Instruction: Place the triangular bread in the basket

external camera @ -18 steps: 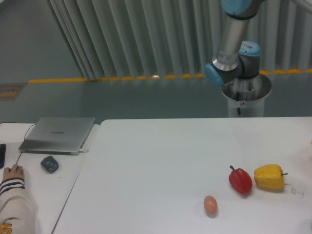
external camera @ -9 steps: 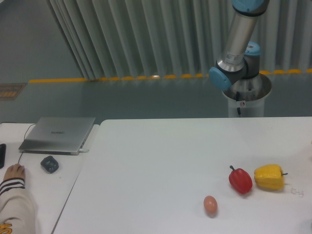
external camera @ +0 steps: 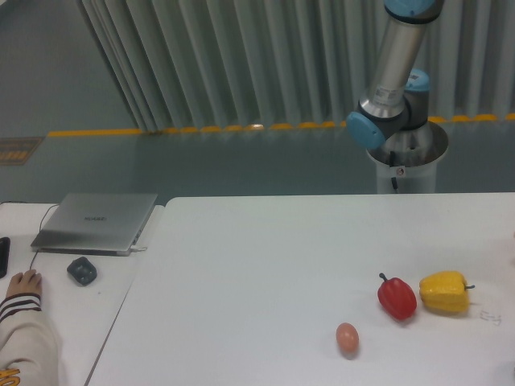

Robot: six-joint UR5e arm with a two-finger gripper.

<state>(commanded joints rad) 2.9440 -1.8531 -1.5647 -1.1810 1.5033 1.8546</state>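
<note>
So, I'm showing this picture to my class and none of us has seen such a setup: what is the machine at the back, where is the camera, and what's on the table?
One fixed camera looks across a white table. The grey and blue jointed tube behind it is a robot arm on a pedestal; its claw is out of the picture, so nothing can be seen held. On the table lie a red bell pepper, a yellow bell pepper beside it, and a small egg nearer the camera. On a side desk are a closed laptop, a dark mouse and a person's hand. No bread or basket is in view.
</note>
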